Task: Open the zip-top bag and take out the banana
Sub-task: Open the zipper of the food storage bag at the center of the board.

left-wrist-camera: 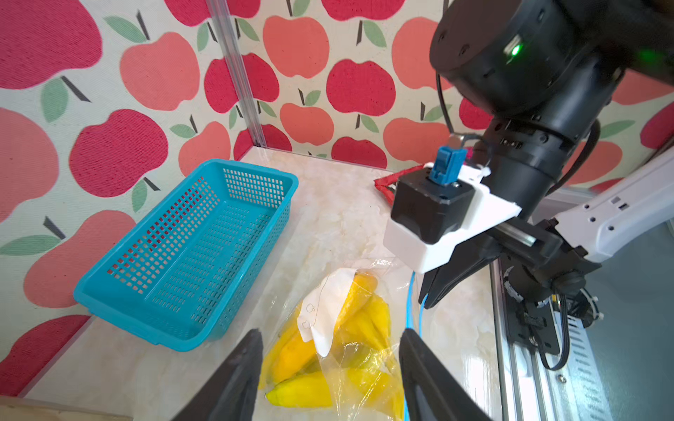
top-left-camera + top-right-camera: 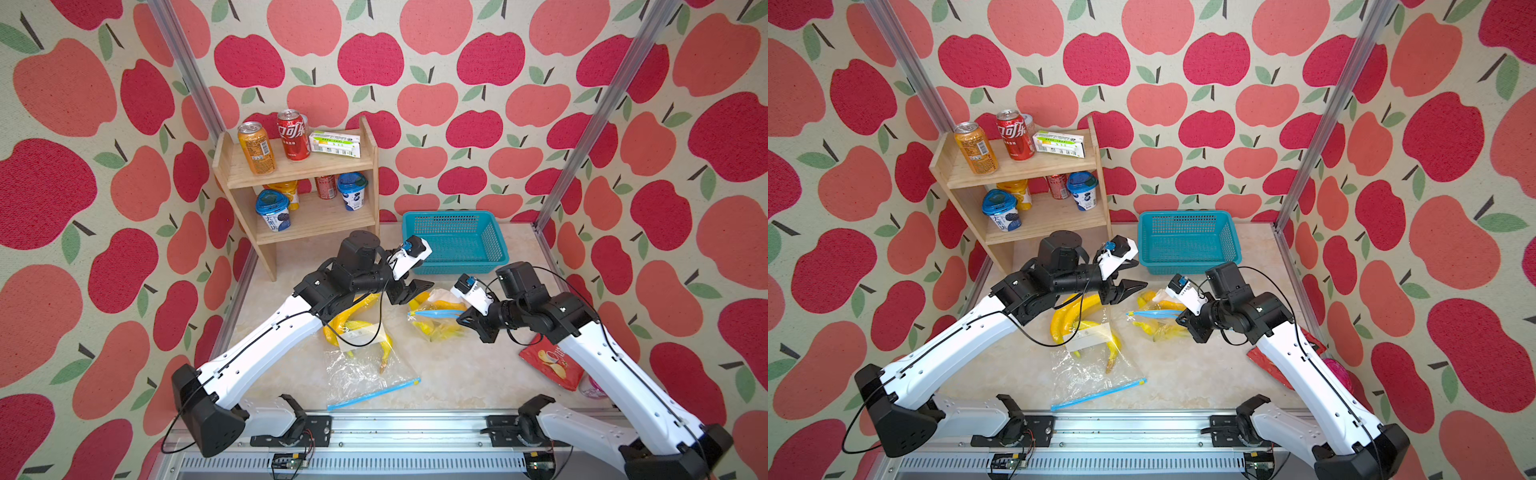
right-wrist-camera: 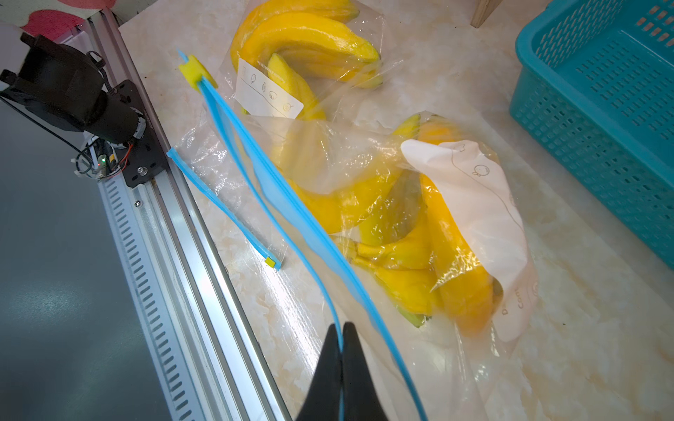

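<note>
zip-top bag (image 3: 328, 160) | pinched by right pincer (image 3: 342, 326) | bananas (image 3: 452, 255) blurred behind plastic

The left arm (image 2: 257, 345) and right arm (image 2: 623, 374) wear white shells with small dark screw holes, joined by black motor housings. A thin black cable (image 2: 359, 345) loops off the left. The left gripper (image 1: 332, 331) and right gripper (image 3: 341, 326) have tapered black fingers. A blue connector (image 1: 446, 169) tops a black-and-white wrist camera (image 1: 430, 211).
</note>
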`<state>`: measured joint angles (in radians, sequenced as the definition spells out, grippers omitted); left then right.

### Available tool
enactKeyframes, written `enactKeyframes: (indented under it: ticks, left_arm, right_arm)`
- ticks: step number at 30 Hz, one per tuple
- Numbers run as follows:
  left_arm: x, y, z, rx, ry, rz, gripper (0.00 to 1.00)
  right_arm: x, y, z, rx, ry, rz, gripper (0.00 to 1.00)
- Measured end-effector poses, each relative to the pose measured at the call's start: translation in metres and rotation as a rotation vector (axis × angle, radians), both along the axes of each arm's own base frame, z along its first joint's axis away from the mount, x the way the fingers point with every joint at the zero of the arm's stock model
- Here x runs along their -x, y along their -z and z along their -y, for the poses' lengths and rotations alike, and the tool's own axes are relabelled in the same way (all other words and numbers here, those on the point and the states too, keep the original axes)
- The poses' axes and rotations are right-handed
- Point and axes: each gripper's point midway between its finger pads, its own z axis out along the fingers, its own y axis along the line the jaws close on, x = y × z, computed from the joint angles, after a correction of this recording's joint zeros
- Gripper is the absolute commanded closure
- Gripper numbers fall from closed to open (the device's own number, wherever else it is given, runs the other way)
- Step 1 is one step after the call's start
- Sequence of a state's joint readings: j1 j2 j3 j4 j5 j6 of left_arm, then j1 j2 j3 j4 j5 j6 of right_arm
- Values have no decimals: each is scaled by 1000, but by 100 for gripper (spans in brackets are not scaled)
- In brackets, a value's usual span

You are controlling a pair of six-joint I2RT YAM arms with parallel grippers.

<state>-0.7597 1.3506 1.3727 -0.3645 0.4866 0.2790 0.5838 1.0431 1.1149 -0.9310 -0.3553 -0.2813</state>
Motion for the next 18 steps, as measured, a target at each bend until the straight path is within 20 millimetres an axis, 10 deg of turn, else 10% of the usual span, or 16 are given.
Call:
enactKeyframes:
  ticks: [7,18]
  left_arm:
    - [10,68,17,-142,106,-175,45]
    - [35,59,32,-147,221,-183,49]
  right_arm:
    - [1,2,0,2,-5,11,100]
    - [0,1,0,-2,-7,19,100]
